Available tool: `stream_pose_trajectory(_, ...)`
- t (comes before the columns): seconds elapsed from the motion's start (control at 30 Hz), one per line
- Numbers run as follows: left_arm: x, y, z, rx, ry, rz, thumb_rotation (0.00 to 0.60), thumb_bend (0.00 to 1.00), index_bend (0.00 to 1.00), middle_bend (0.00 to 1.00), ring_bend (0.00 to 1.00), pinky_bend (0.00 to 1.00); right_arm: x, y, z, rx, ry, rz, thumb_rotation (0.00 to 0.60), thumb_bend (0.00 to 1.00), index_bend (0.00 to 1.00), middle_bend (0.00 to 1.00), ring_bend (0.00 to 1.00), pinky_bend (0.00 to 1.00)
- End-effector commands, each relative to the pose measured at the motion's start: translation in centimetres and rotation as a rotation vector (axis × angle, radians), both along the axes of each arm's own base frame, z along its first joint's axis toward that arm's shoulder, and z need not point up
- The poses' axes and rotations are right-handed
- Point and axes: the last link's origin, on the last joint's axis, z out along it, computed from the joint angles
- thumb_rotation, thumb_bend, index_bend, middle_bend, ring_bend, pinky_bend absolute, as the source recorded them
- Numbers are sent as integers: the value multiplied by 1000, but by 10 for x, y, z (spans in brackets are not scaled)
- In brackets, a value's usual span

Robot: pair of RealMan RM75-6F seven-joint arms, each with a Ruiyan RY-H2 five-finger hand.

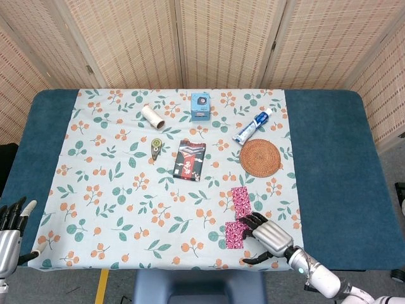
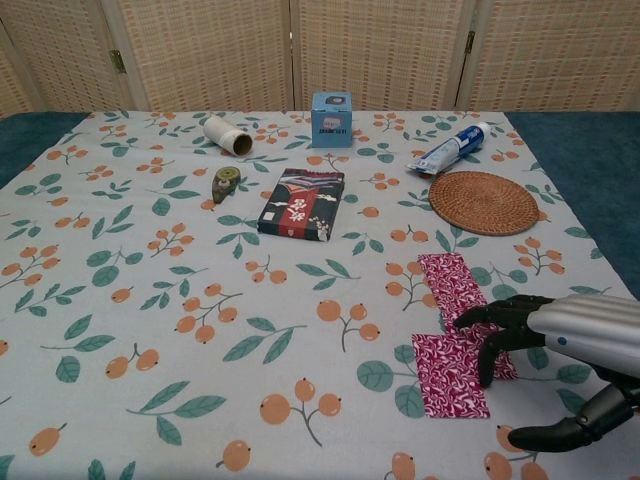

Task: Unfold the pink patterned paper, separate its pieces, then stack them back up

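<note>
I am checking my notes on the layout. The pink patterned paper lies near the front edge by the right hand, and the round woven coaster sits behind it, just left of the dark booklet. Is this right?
Not quite. The round woven coaster sits to the right of the dark booklet, not left, as the head view shows. The pink patterned paper does lie near the front edge by the right hand, with the coaster behind it.

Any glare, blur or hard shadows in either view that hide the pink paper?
Head view: even lighting, pink paper sharp, part covered by the right hand. Chest view: also sharp, a soft sheen on the hand's metal back, faint shadow under its fingers, no glare on the paper.
</note>
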Motion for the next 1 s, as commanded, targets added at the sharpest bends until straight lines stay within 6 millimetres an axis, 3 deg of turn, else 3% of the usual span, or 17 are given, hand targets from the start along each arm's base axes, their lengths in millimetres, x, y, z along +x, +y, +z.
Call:
stream_pose_trajectory(0.03, 0, 0, 0, -1, 0, -1, 600, 234, 116, 27, 85, 0, 3, -2, -2, -5, -6, 5, 193, 225, 337, 91, 0, 0)
stream_pose_trajectory(0.5, -6, -2, 1, 3, -5, 12, 600, 234, 116, 27, 85, 0, 24, -13, -16, 0, -39, 37, 192, 225, 337, 91, 0, 0)
stream_pose_trajectory(1.0, -5, -1, -2, -4, -9, 4, 600, 234, 116, 27, 85, 0, 6, -2, 0, -13, -1, 5, 192, 225, 337, 91, 0, 0)
